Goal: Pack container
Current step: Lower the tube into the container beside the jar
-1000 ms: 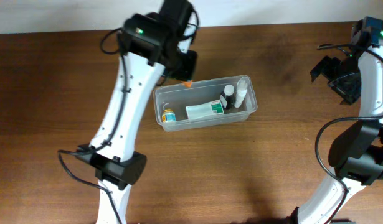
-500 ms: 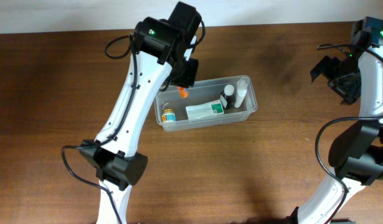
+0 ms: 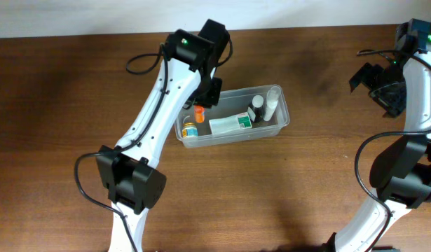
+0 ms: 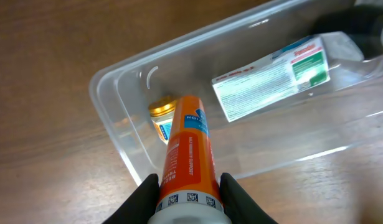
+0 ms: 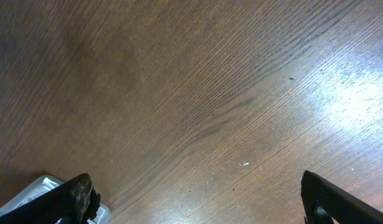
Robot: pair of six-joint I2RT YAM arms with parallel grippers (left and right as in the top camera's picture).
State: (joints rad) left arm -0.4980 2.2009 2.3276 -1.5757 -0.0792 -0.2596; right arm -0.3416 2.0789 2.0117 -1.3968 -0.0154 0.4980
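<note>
The left arm has come mostly straight down and is now over the container's left end, bringing the orange tube [image 4: 186, 146] along with it, which has gone from just outside the rim to over the inside of the tub. The container [image 3: 285, 115] itself hasn't budged: it sits on the wooden table [image 3: 306, 175] a little left of centre, long side running left to right, slightly angled.

The left gripper [image 4: 190, 190] is clamped tight on the tube, one black finger on each side of the white end, with the orange body pointing away from the wrist and down towards the tub floor. From the wrist view the tube's tip hangs right over the small jar [image 4: 161, 112] with the gold lid in the container's left end; whether the two are touching, I can't tell.

Inside the tub, the white and green toothpaste box [image 3: 230, 124] lies flat along the middle, and at the right end a white bottle [image 3: 271, 105] rests next to a dark bottle [image 3: 257, 105].

Over on the far right the right gripper [image 5: 200, 202] is exactly where it was a second ago, well clear of the container. Its jaws are spread as wide as they go, one finger at each lower corner of its wrist view, nothing between them but bare wood grain
</note>
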